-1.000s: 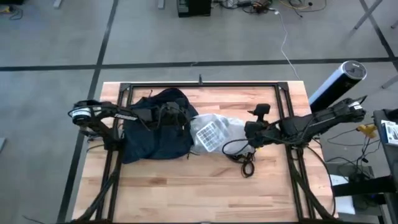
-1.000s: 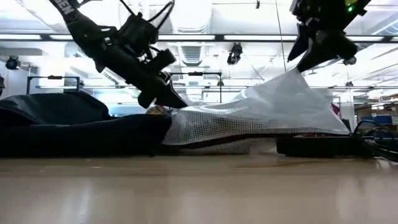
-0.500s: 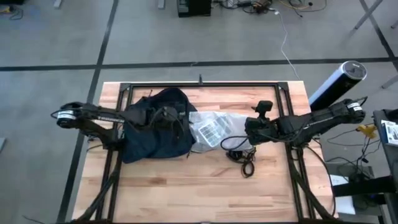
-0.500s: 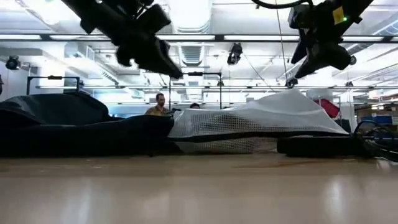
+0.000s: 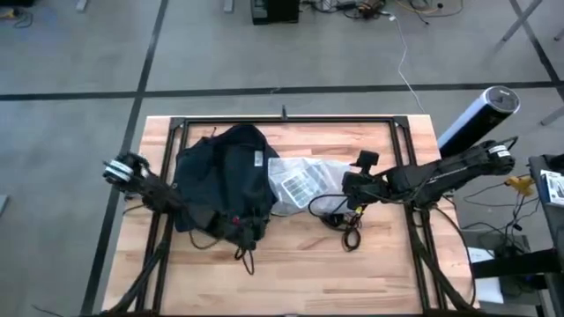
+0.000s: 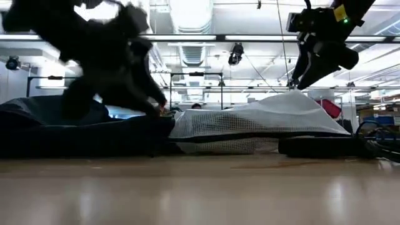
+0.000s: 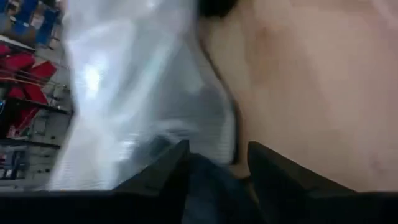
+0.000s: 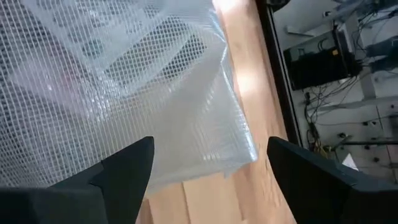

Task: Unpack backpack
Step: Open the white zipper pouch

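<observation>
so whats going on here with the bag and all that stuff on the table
A two-armed robot is unpacking a dark navy backpack on a wooden table. A silvery mesh pouch already lies out beside the bag, next to a black power adapter with cables. The right gripper hangs open just above the pouch, holding nothing. The left gripper is at the backpack's near edge, with dark fabric between its fingers.
</observation>
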{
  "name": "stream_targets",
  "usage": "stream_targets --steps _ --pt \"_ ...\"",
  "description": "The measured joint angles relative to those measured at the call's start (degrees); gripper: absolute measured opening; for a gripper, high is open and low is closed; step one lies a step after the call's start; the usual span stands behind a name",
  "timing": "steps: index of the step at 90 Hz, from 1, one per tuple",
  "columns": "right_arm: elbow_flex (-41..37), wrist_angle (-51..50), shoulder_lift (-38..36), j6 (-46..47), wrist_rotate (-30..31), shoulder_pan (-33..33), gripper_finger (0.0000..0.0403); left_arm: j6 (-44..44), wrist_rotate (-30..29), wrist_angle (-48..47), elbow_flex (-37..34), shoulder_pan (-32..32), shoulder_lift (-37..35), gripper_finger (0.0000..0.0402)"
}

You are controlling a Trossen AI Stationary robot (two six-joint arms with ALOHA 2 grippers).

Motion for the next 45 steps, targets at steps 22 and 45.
stream_targets --steps 22,45 --pt "0.0 3.7 -0.1 -1.4 0.0 -0.1 0.0284 3.2 -2.1 -1.4 8.0 1.6 11.4 0.0118" --pt "-0.2 3.4 0.0 -1.0 -0.4 -0.1 0.0272 -3.0 -3.5 -16.1 16.0 5.1 15.5 0.0117"
